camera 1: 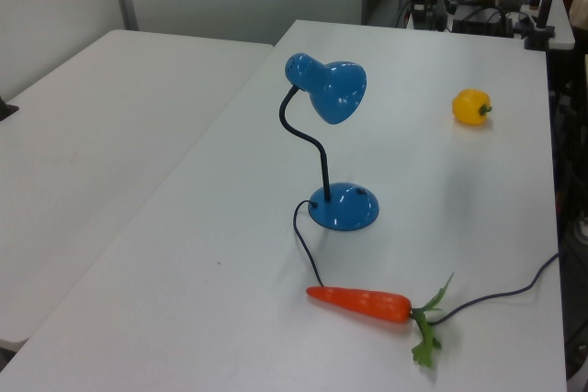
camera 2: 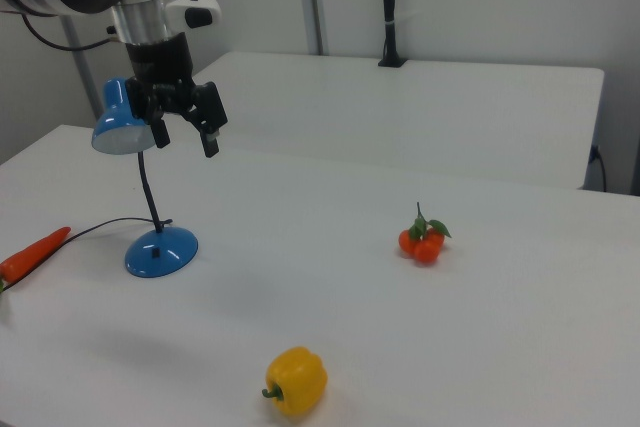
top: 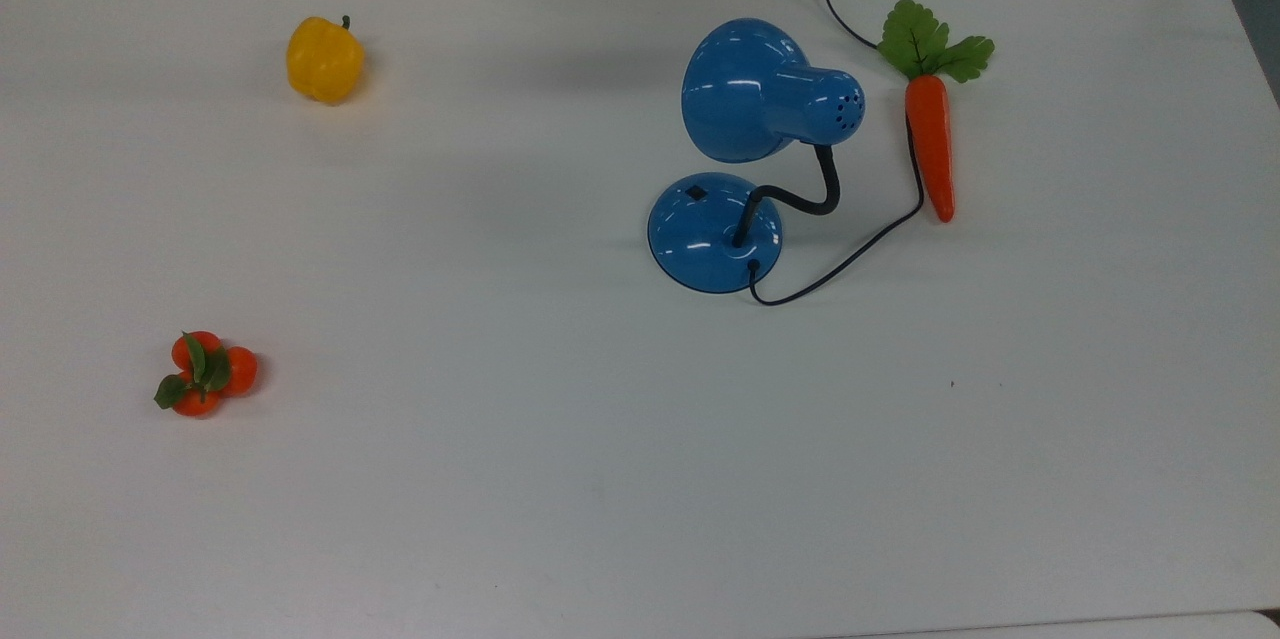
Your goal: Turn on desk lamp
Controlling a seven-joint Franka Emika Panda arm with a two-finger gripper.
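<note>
While the gripper (camera 2: 185, 130) hung in the air with its fingers spread wide and nothing between them, the desk lamp (top: 735, 159) stood on the white table (top: 560, 479), its dome shade raised on a black bendy neck above the round base. In the right view the gripper was beside the shade, well above the base. A black cord (top: 850, 259) ran from the base past a toy carrot (top: 930, 144). A yellow pepper (top: 323, 59) and a cluster of small oranges (top: 205, 374) lay well apart from the lamp.
</note>
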